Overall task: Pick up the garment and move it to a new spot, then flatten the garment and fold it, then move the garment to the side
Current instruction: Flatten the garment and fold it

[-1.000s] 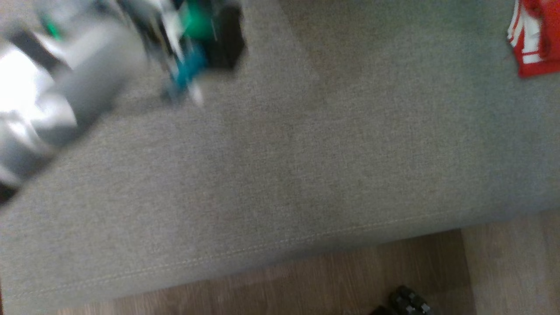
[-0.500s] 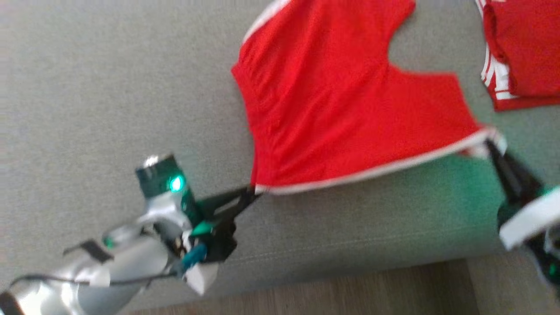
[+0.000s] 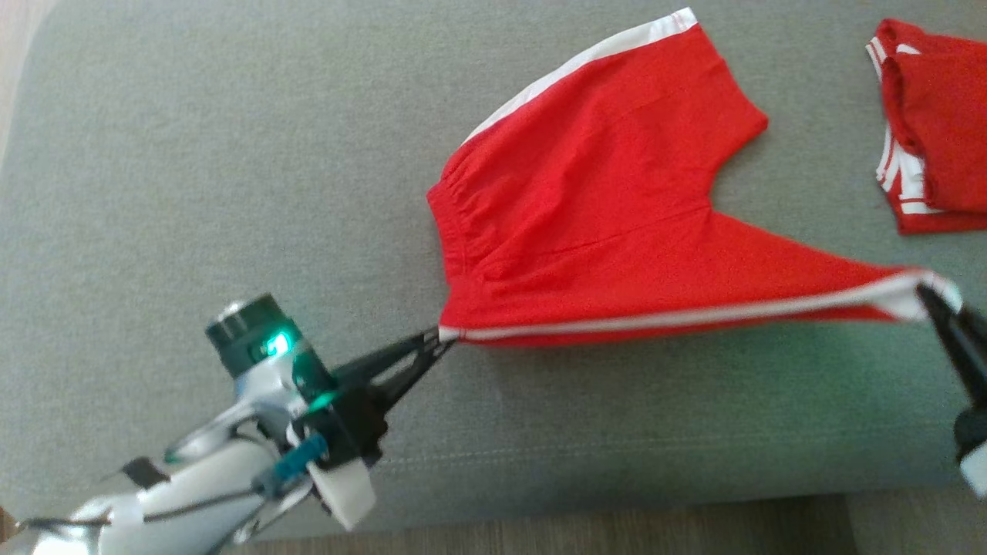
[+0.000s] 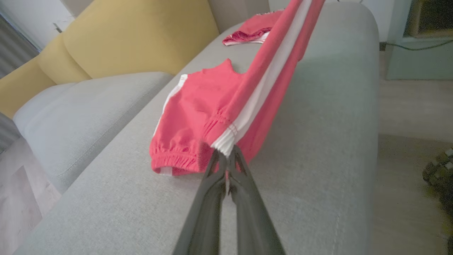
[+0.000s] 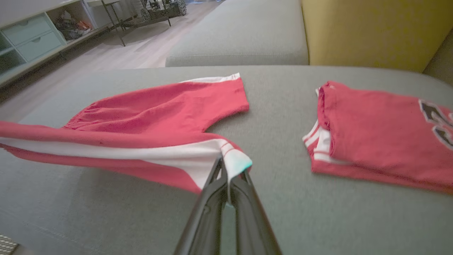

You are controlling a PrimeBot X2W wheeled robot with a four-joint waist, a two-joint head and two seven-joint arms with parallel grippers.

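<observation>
Soft red shorts with a white side stripe lie mid-frame on the grey cloth sofa seat. The left gripper pinches the waist corner below — the right gripper pinches the leg end at the right edge, so the stripe stretches tight between them

Left fingers and right fingers pinch the red shorts taut.

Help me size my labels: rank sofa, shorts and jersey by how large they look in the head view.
1. sofa
2. shorts
3. jersey, though the picture's edge cuts it off, so its full size is unsure
</observation>
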